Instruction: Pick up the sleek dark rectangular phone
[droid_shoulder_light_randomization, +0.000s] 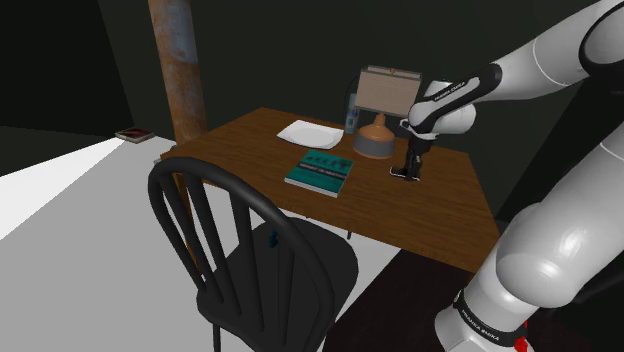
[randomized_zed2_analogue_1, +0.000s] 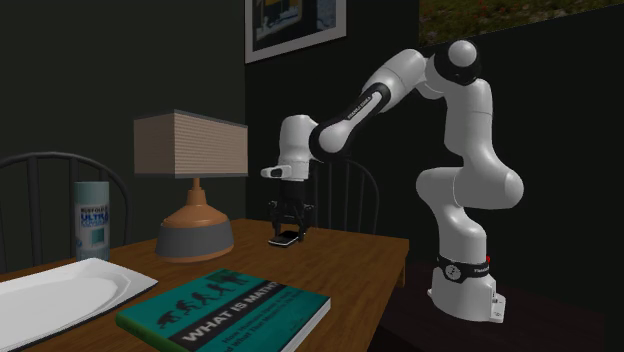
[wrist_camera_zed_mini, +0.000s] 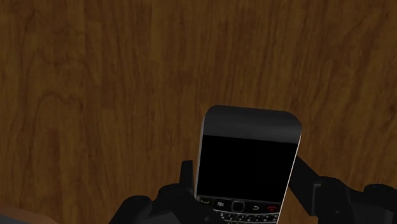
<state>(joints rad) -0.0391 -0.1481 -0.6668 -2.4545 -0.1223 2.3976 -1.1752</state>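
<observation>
**Black phone clasped, ready for the lift**

The hand holds the phone by its two long sides, low over the tabletop; whether it rests on the wood I cannot tell. I think a straight, slow rise is best, with the phone kept level. The lamp stands near; the book and plate are farther off.

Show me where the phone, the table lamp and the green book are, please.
phone (wrist_camera_zed_mini: 248, 167): wrist view, on its black screen.
table lamp (randomized_zed2_analogue_1: 190, 143): second exterior view, on its shade.
green book (randomized_zed2_analogue_1: 225, 310): second exterior view, on its front cover.
</observation>
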